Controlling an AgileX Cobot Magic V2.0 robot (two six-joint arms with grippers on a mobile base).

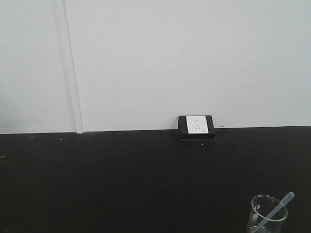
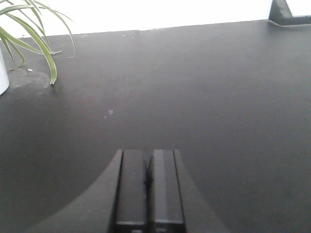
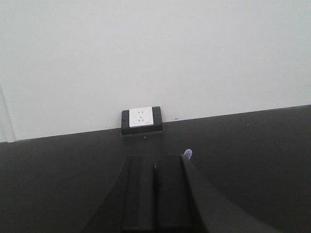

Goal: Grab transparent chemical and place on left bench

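Observation:
The transparent chemical, a thin whitish pipette (image 1: 279, 206), leans in a clear glass beaker (image 1: 254, 219) at the bottom right of the front view, its bulb end sticking out up and right. In the right wrist view only its rounded end (image 3: 187, 154) shows, just past the right edge of my right gripper (image 3: 155, 167), which is shut and empty; the beaker is hidden below it. My left gripper (image 2: 149, 154) is shut and empty above bare black bench top. The left bench with white bins is out of view.
This black bench (image 1: 121, 179) runs along a white wall with a wall socket (image 1: 197, 125), also seen in the right wrist view (image 3: 141, 118). A green plant (image 2: 29, 34) in a white pot stands at the far left of the left wrist view.

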